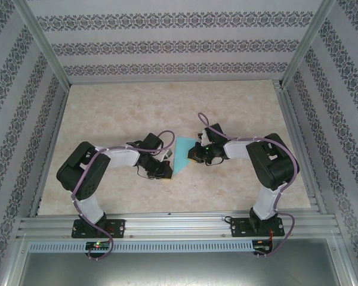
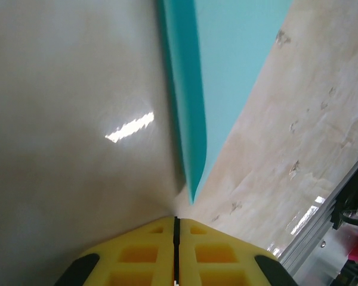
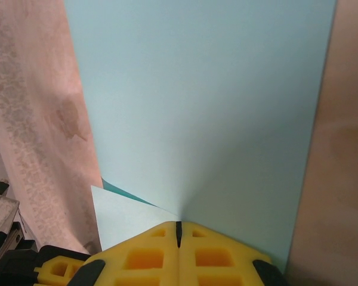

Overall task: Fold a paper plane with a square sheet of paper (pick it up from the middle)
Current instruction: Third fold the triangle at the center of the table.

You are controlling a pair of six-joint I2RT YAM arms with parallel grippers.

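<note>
The square sheet of paper [image 1: 184, 154], turquoise and partly folded, lies mid-table between my two grippers. My right gripper [image 1: 198, 152] is at its right edge. In the right wrist view the yellow jaws [image 3: 179, 225] are shut, and the pale sheet [image 3: 203, 107] and a folded corner flap [image 3: 122, 214] both run into the jaw line. My left gripper [image 1: 164, 165] sits at the sheet's lower left. Its jaws [image 2: 176, 219] are shut with nothing between them, and the paper's pointed corner [image 2: 194, 190] ends just ahead of the fingertips.
The marble-patterned table [image 1: 107, 113] is walled by patterned panels at the back and both sides. An aluminium rail [image 1: 179, 223] runs along the near edge by the arm bases, and the same rail [image 2: 328, 220] shows in the left wrist view.
</note>
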